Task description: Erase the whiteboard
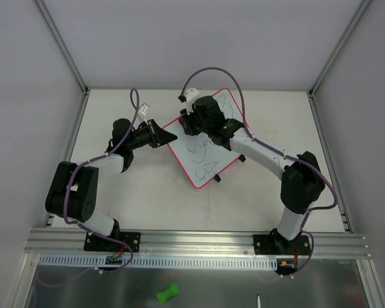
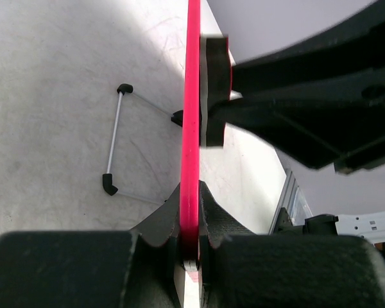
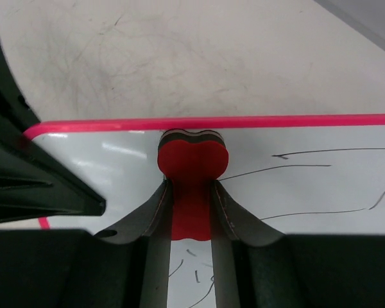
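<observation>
Left claw [image 2: 190, 208] tight on whiteboard [image 1: 200, 163] frame, right claw [image 3: 191, 192] tight around red eraser [image 3: 192, 157].

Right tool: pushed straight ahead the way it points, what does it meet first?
Likely the whiteboard's white surface, just ahead of the eraser the right tool grips. Height over the surface is unclear.
</observation>
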